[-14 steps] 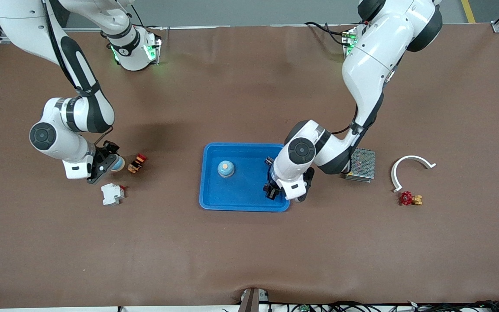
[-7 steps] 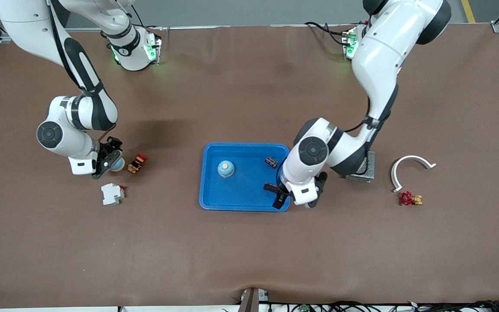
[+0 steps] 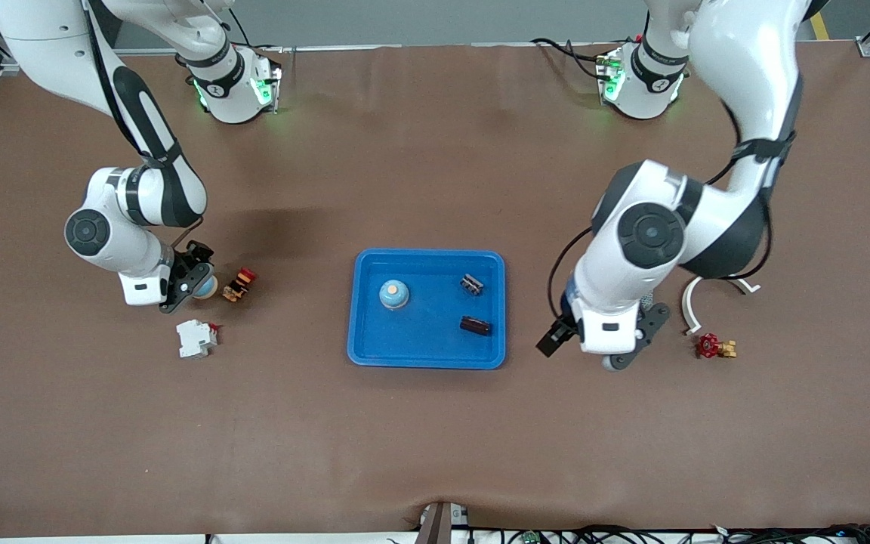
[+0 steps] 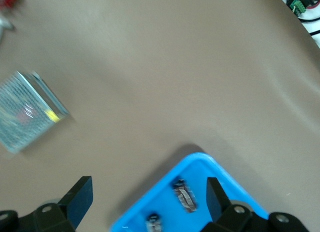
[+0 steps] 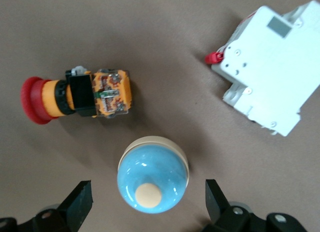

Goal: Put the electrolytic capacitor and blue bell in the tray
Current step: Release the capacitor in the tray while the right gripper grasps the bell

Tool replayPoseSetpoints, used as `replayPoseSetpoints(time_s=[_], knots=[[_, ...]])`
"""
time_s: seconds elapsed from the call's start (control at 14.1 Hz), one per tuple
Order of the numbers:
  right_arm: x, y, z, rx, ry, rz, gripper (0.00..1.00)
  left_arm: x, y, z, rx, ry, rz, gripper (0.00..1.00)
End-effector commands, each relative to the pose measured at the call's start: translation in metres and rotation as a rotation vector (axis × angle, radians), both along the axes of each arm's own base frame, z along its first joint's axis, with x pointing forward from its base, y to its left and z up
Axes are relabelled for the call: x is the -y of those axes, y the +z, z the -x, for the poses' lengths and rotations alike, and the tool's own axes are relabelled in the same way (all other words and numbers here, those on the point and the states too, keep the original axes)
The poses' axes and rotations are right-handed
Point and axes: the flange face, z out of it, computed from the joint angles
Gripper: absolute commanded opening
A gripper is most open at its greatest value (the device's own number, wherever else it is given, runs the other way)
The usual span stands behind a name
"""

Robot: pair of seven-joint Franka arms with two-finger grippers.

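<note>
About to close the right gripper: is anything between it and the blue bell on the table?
Nothing visible. The right gripper is open right above the blue bell; the red push button and white breaker lie beside it, apart.

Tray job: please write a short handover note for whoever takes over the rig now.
Left gripper: open, empty, over the table beside the tray, toward the left arm's end.
Right gripper: open, straddling a second blue bell on the table, not gripping it.
Done: the tray holds one blue bell and two small dark parts, probably capacitors.
Left: perhaps only the second bell.
</note>
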Motion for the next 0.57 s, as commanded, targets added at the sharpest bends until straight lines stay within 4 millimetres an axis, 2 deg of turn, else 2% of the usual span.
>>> replayPoseSetpoints(time_s=[0.0,0.21,0.5], knots=[[0.0,-0.01,0.005,0.01,-0.007,0.004,1.0,-0.043,0.039,0.003,0.001,-0.104,-0.04,1.0],[0.002,-0.014,0.006,0.005,-0.01,0.005,1.0,-0.085,0.073,0.006,-0.01,-0.183,-0.066,1.0],[0.002,-0.02,0.006,0.007,-0.011,0.007,1.0,-0.132,0.124,0.023,-0.026,-0.318,-0.102,1.0]])
